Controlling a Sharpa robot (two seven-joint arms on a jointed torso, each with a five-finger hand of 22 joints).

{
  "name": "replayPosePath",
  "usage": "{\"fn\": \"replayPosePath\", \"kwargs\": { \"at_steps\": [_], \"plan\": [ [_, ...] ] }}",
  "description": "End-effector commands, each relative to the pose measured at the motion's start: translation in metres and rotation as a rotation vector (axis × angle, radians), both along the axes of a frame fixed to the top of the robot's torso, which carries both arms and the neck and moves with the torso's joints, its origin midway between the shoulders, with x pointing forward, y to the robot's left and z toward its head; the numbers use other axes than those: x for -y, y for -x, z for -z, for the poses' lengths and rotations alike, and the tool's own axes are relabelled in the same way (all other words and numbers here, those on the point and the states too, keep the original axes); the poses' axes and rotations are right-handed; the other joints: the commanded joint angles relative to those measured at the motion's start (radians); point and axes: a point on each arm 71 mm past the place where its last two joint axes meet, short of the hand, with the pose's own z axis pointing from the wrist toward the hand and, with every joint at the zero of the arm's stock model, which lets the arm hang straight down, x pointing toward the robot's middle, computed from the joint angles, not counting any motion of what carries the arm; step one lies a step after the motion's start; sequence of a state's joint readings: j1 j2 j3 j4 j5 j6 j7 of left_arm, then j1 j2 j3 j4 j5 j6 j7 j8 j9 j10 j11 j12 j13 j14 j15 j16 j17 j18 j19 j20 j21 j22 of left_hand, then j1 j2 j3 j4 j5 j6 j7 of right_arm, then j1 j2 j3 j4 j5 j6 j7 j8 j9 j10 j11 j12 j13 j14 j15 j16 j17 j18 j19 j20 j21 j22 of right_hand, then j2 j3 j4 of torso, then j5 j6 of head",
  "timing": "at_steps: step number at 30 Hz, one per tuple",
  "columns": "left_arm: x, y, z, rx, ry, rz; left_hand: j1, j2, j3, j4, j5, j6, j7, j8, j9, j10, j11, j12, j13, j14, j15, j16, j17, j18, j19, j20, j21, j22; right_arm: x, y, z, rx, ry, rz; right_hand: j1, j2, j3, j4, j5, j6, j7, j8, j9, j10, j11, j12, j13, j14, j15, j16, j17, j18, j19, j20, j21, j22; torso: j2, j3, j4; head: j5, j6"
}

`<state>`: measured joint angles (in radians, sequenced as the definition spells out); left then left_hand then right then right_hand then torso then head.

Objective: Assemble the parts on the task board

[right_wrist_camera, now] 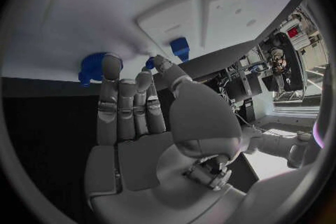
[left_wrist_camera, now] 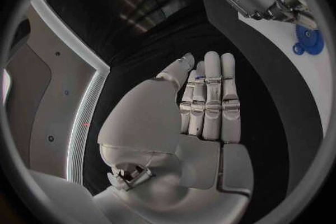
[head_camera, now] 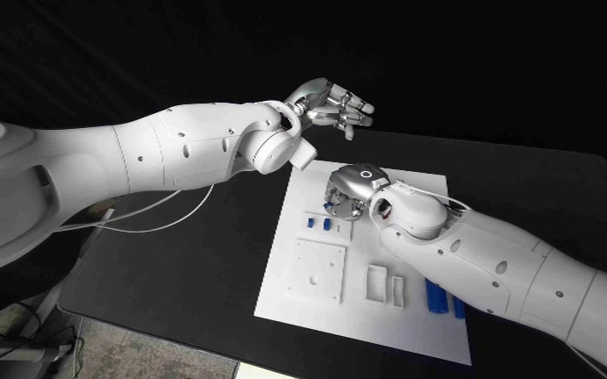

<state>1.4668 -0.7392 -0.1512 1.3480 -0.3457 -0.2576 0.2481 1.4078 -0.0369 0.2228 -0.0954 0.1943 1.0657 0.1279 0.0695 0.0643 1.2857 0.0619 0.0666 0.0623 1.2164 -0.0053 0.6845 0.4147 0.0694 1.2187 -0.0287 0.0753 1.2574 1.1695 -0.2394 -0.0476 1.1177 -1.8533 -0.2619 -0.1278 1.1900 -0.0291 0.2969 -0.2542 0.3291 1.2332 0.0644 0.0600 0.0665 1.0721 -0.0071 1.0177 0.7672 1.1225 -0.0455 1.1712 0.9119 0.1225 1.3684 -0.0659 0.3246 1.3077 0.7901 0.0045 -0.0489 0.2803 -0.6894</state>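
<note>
The silver right hand (head_camera: 344,193) is lowered, fingers partly closed on a small blue part, over small blue plastic parts (head_camera: 319,222) lying just beside its fingertips on the flat white task board (head_camera: 417,331) (the silver left hand (head_camera: 332,107), raised and open, is farther off).

One flat white rectangular task board (head_camera: 285,296) on the black table. On it, approx. four small blue plastic parts visible: two short ones (head_camera: 319,221) near the board's middle, two longer ones (head_camera: 434,296) at its near edge. Also three raised white blocks (head_camera: 317,269). Two silver many-fingered hands.
</note>
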Motion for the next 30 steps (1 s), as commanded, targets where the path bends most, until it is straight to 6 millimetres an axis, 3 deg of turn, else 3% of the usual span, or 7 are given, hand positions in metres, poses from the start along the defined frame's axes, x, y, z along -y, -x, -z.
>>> {"fn": "replayPosePath", "kwargs": {
  "at_steps": [1,30],
  "plan": [
    [0.0024,0.0006,-0.0011,0.004,0.008,0.011,-0.009,0.001,0.001,0.005,0.007,-0.01,0.0,-0.001,0.0,-0.006,-0.001,-0.005,-0.001,0.0,-0.001,0.002,-0.001,0.015,0.008,0.003,-0.004,-0.002,-0.0023,0.0017,-0.0012,0.017,-0.007,-0.011,0.001,-0.01,0.006,-0.002,-0.004,-0.007,0.003,0.003,0.0,-0.007,-0.001,-0.004,-0.002,-0.009,0.001,-0.006,-0.008,-0.008,-0.007,0.003,-0.006,0.016,0.0,0.0,-0.0006,0.002,0.0],
    [0.0028,0.0008,-0.0011,0.001,0.008,0.013,-0.008,0.0,0.001,0.007,0.007,-0.01,0.0,-0.001,0.0,-0.006,-0.001,-0.004,-0.001,0.001,-0.001,0.003,0.0,0.014,0.009,0.003,-0.004,-0.003,-0.0064,0.0034,-0.0008,0.005,-0.003,-0.034,0.009,-0.011,0.069,-0.021,-0.036,-0.005,0.01,0.002,0.0,-0.014,0.005,-0.128,-0.191,-0.052,0.006,-0.067,-0.147,-0.013,-0.015,0.008,-0.109,-0.004,0.0,-0.0001,0.0003,0.009,-0.004]
  ]
}}
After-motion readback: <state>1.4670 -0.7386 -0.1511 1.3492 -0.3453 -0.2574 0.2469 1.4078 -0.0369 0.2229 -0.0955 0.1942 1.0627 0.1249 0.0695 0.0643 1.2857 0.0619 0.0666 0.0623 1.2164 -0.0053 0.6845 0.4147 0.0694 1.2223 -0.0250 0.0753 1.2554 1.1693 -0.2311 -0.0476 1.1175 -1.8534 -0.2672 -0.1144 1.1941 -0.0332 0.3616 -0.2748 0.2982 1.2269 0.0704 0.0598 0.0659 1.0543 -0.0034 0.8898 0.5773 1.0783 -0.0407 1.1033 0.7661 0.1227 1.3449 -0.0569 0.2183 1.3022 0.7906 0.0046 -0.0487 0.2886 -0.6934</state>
